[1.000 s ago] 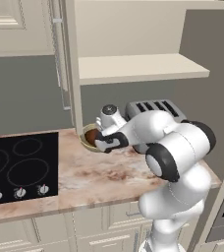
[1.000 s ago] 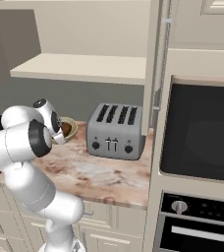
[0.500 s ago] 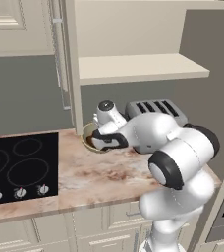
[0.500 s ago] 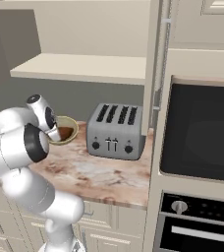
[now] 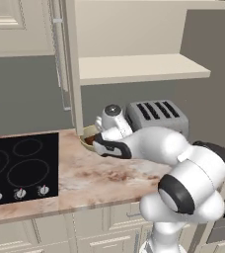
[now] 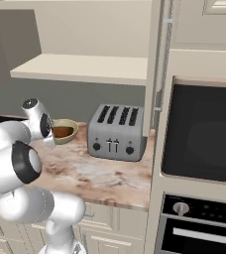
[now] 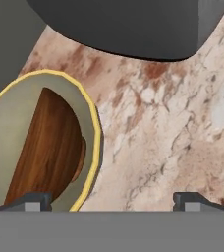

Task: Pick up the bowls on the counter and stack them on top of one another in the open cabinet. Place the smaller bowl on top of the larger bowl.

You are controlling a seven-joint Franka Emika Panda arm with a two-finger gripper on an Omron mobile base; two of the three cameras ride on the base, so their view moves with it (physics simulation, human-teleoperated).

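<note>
I am bringing my hand [image 7: 111, 199] low over the marbled counter [image 7: 173, 142], just beside the larger bowl [image 7: 15, 113], the pale olive-beige one with the yellow rim, which is sitting near the back of the counter by the cabinet's tall side panel [image 5: 71, 74], with the toaster [image 6: 117, 131] a little apart on its other side. The smaller bowl [image 7: 50, 147], glossy reddish-brown, is lying inside the larger one, so the two are already nested while on the counter. My fingers [image 7: 33, 199] are standing apart with nothing between them; one tip is reaching over the beige bowl's inside, the other over bare stone, so the rim is falling between them. To do this step well, I am judging that I should settle squarely on that rim wall, with one finger inside and one outside, before closing, and keep the hand level so the brown bowl does not slide. The shelf of the open cabinet [image 5: 139, 69] is waiting above, and the lift will likely need to clear its front edge.
</note>
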